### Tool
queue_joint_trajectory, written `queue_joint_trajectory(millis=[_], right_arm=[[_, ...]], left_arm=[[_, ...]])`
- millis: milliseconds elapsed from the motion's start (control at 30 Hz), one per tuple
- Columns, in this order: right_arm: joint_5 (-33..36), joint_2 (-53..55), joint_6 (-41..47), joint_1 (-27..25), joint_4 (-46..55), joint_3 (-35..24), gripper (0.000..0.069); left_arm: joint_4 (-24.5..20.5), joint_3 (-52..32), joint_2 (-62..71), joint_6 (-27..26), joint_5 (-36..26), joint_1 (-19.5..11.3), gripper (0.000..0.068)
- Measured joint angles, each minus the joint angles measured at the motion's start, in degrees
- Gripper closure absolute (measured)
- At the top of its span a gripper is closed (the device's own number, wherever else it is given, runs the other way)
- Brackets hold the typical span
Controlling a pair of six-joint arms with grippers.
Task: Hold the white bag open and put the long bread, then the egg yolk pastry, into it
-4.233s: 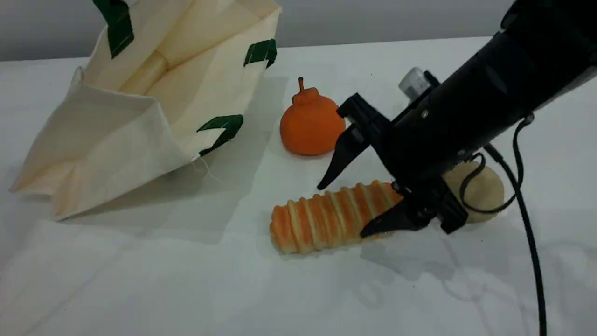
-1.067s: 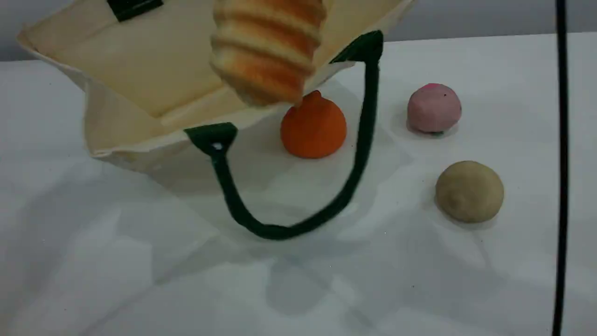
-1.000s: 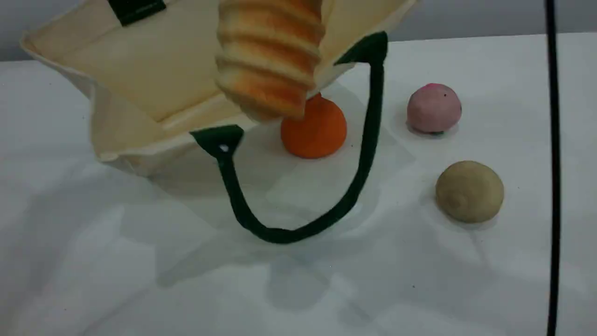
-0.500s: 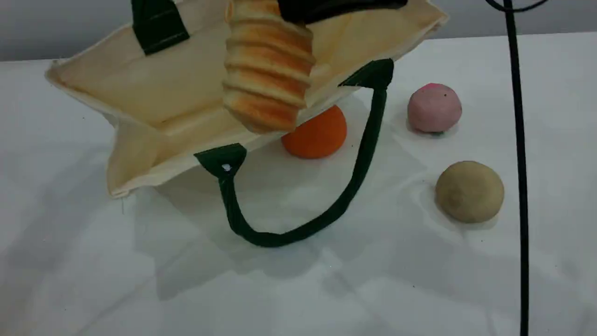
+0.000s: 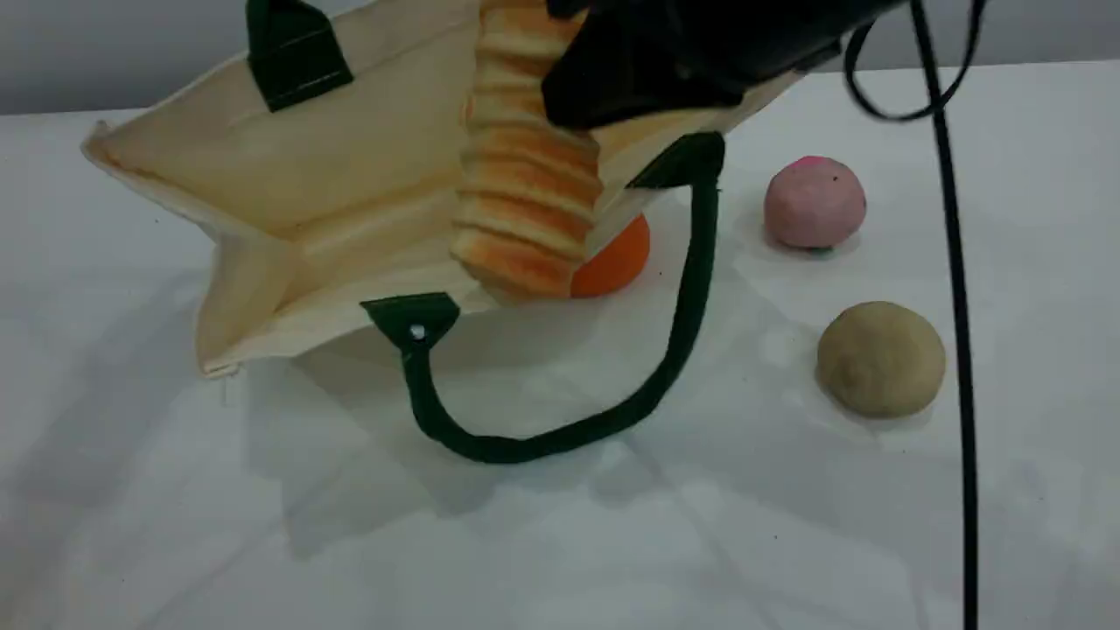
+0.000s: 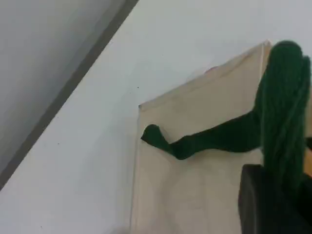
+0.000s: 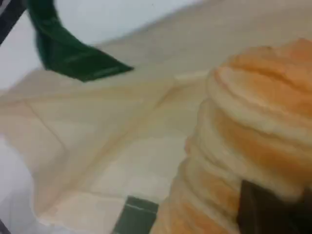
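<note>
white bag (image 5: 289, 201): held up off the table, tilted, mouth opened toward the scene camera; cream lining seen in the right wrist view too.
far handle (image 6: 285, 107): green strap seen bunched against the left gripper's dark fingertip in the left wrist view; the rest of it is draped across the bag's outer panel.
left gripper (image 6: 273, 204): only one dark fingertip shown at the bottom edge of its own view; jaws clamped tight, green handle strap pinched against the finger; not seen in the scene view.
near handle (image 5: 560, 433): loop hung down from the lower rim of the bag, its bottom laid on the table (image 5: 262, 542).
long bread (image 5: 525, 175): hung nearly vertical, lower end in front of the bag's lower rim, not yet inside; upper end covered by the dark gripper body.
right gripper (image 5: 665, 61): entered from the top edge, over the bag's mouth; jaws clenched on the upper part of the long bread; fingertip seen pressed into the loaf in the right wrist view.
orange fruit (image 5: 617, 258): on the table, mostly hidden behind the bag's rim and the bread.
pink ball (image 5: 814, 203): on the table, right of the bag, apart from it.
egg yolk pastry (image 5: 880, 359): on the table, nearer the camera than the pink ball, well apart from the bag, untouched.
cable (image 5: 954, 306): black, hung down along the right side of the scene view.
</note>
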State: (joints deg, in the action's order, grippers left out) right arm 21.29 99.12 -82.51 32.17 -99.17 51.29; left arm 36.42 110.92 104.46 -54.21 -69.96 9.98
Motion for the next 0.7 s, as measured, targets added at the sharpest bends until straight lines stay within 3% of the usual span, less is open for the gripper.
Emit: queue_joint_trajectory(millis=[200, 533, 700], right_arm=[[0.22, 4.54, -5.41, 0.00, -0.98, 3.28, 0.0647], [-1.44, 12.57, -4.73, -0.06, -0.87, 12.06, 0.0647], [-4.71, 13.53, 0.90, -0.13, -0.66, 13.66, 0.0647]], left_arm=[[0.06, -0.04, 0.00, -0.77, -0.04, 0.00, 0.0598], [3.13, -0.04, 0.00, -2.31, -0.04, 0.00, 0.0598], [3.13, -0.04, 0.00, -2.31, -0.04, 0.00, 0.0598]])
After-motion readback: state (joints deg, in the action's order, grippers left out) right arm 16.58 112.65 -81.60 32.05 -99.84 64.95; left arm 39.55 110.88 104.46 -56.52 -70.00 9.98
